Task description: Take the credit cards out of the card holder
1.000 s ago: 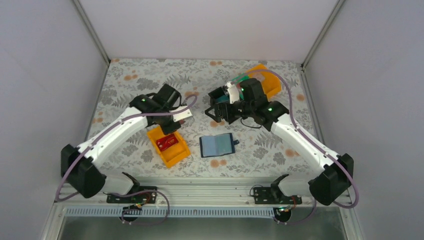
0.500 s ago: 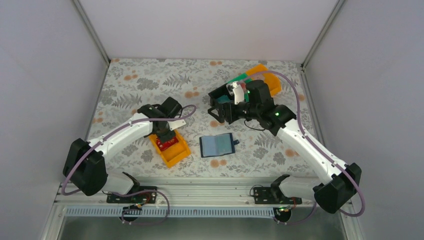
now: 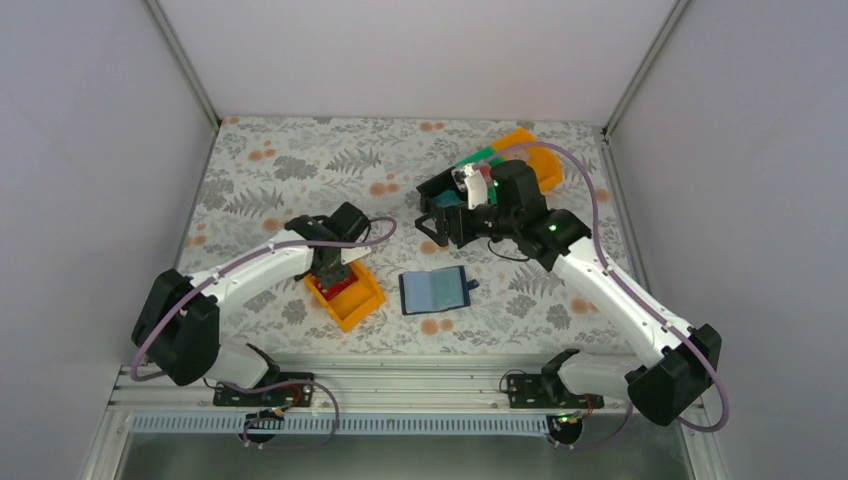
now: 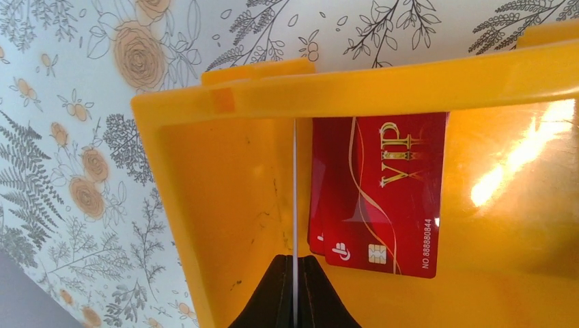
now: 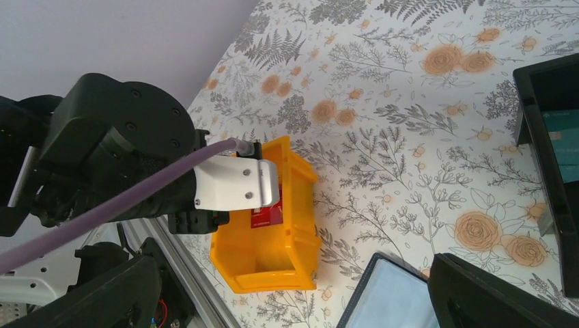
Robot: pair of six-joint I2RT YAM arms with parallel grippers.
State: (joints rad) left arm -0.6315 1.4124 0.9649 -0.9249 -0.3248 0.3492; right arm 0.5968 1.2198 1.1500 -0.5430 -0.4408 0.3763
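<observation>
The left gripper has dropped into the orange bin, pinched shut on a pale card held edge-on beside the red card lying there, so a release looks close. The card holder lies open on the table, between the arms. The right gripper, spread wide and empty, hovers by the black bin. Only the left wrist view shows the pinched card; the top view hides it.

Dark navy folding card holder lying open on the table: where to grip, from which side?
Probably the snap tab jutting from the right edge of the dark navy folding card holder, pinched from straight above. It lies open and flat, sleeves up, so the other edges give fingers little.
</observation>
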